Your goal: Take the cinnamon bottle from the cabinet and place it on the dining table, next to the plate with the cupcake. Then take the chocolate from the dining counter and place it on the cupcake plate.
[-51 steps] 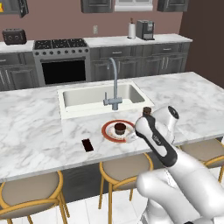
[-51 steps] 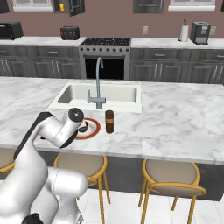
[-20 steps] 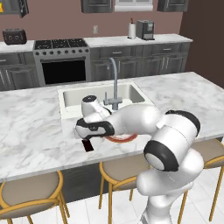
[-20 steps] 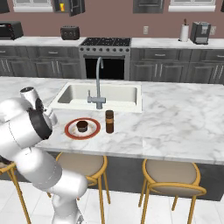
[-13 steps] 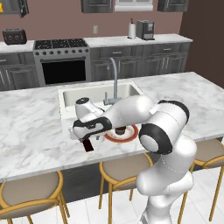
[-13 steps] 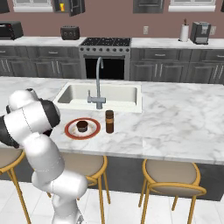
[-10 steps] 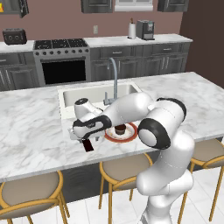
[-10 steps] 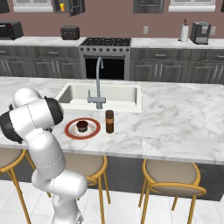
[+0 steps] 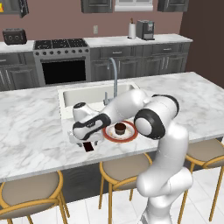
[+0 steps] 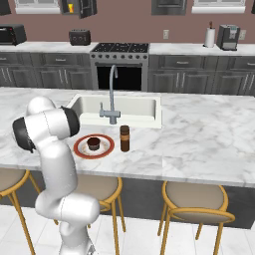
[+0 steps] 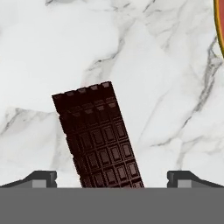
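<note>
A dark chocolate (image 11: 98,140) bar lies flat on the marble dining counter (image 9: 35,140), left of the red-rimmed plate (image 9: 131,135) holding the cupcake (image 9: 120,128). My gripper (image 9: 83,141) hovers just above the chocolate (image 9: 89,148), pointing down. In the hand view my gripper (image 11: 113,179) is open, with a fingertip (image 11: 41,178) on each side of the bar's near end and gaps on both sides. The brown cinnamon bottle (image 10: 124,138) stands upright just right of the plate (image 10: 79,149) and cupcake (image 10: 93,144).
The sink (image 9: 87,94) and its faucet (image 9: 114,74) lie behind the plate. The counter's front edge runs close below the chocolate, with stools (image 9: 26,192) tucked under it. Bare marble stretches to the left. The plate's rim (image 11: 218,22) shows in the hand view's corner.
The arm has swung left from over the plate and lowered the hand over the chocolate. The jaws stayed open. Plate, cupcake and bottle have not moved.
</note>
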{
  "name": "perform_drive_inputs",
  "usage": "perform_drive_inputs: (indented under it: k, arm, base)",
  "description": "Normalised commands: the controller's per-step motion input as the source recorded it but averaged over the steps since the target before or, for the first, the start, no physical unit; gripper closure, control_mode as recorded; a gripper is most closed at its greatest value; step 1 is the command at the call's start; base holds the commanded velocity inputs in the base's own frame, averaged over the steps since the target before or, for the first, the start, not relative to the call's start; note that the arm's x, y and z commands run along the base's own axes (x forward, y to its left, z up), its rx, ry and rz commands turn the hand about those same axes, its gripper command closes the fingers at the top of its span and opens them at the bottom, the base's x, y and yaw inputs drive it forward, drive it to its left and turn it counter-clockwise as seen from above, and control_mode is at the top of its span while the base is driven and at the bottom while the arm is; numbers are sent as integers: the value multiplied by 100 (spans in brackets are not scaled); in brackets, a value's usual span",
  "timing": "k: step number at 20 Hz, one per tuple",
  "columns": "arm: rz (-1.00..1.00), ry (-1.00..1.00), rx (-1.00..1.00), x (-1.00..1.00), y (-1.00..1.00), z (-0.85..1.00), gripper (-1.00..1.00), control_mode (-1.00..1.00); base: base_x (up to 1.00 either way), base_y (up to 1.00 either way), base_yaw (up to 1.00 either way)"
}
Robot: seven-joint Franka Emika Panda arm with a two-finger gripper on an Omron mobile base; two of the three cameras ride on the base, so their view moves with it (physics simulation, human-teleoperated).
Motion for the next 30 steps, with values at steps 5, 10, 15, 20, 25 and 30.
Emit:
perform_drive_inputs:
  k: [5,10,15,20,25,30]
  arm:
    - [0,3,0,14,-1,-18,-100,-100]
    - [1,0,0,0,0,-23,-100,-100]
    - [1,0,0,-1,0,-26,-100,-100]
    - [1,0,0,-6,-8,-38,-100,-100]
    - [1,0,0,-12,-23,-42,-100,-100]
    - [2,-2,0,-13,-33,-30,-100,-100]
  base:
    - [0,0,0]
    - [0,0,0]
    - [0,0,0]
    - [0,0,0]
    - [0,0,0]
    - [0,0,0]
